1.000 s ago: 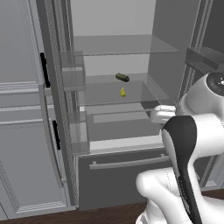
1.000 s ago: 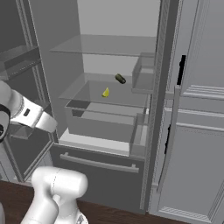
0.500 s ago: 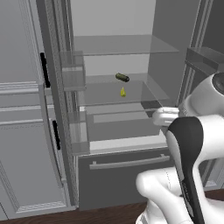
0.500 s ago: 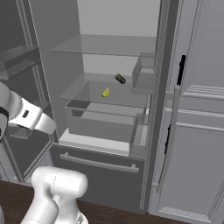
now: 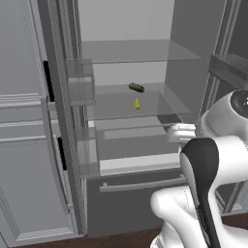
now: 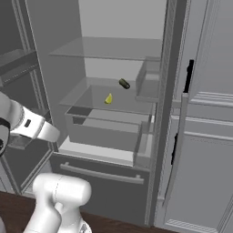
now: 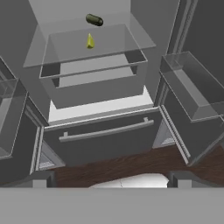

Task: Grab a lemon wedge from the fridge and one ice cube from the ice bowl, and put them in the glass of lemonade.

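Note:
The fridge (image 5: 127,22) (image 6: 122,18) stands open, with a pale interior and clear glass shelves. A tiny yellow lemon wedge (image 5: 137,104) (image 6: 108,98) (image 7: 90,41) lies on the middle glass shelf, just in front of a dark green elongated item (image 5: 136,87) (image 6: 124,83) (image 7: 94,19). My gripper (image 7: 111,180) is open and empty. It hangs well short of the fridge, above the shelf's height, and looks down at the wedge. The ice bowl and the glass of lemonade are out of view.
Clear door bins (image 5: 80,80) (image 6: 148,82) (image 7: 192,87) jut out on both open doors. Under the wedge's shelf sits a clear drawer (image 7: 94,76), then the dark freezer drawer with its bar handle (image 7: 105,130). Panelled cabinets (image 5: 24,145) (image 6: 205,150) flank the fridge.
The hand has sunk a little in front of the fridge. The gripper stays open. The wedge and the green item have not moved.

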Controlling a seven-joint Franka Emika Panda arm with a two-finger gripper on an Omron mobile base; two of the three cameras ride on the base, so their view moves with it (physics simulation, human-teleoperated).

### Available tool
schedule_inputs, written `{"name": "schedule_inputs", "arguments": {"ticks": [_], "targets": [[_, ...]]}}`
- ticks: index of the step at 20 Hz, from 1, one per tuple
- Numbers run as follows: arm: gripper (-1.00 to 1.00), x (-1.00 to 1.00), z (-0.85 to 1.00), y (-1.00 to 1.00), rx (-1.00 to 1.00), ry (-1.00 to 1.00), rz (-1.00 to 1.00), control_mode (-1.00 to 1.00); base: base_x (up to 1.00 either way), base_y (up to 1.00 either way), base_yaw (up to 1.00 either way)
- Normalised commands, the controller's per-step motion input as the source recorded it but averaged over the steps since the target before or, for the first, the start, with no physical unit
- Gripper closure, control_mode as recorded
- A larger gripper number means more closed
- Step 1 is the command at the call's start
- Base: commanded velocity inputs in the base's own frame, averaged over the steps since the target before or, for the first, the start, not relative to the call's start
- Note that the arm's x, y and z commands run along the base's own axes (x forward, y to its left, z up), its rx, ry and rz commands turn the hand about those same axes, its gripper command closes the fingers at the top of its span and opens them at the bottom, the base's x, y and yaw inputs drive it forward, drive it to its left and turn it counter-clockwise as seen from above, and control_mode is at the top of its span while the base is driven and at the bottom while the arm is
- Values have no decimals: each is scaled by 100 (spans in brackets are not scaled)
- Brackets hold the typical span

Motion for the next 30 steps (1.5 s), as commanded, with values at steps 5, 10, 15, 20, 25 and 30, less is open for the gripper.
{"name": "schedule_inputs", "arguments": {"ticks": [5, 10, 15, 20, 25, 30], "targets": [[-100, 0, 0, 0, 0, 0, 0, 100, 99, -3, 0], [-100, 0, 0, 0, 0, 0, 0, 100, 51, -7, 0], [-100, 35, -32, -8, -1, 0, 2, -100, 0, 0, 0], [-100, 99, -20, -11, 0, 1, 5, -100, 0, 0, 0], [-100, 92, -19, -2, 0, 1, 0, -100, 0, 0, 0], [-100, 87, -34, -1, 0, 4, 0, -100, 0, 0, 0]]}}
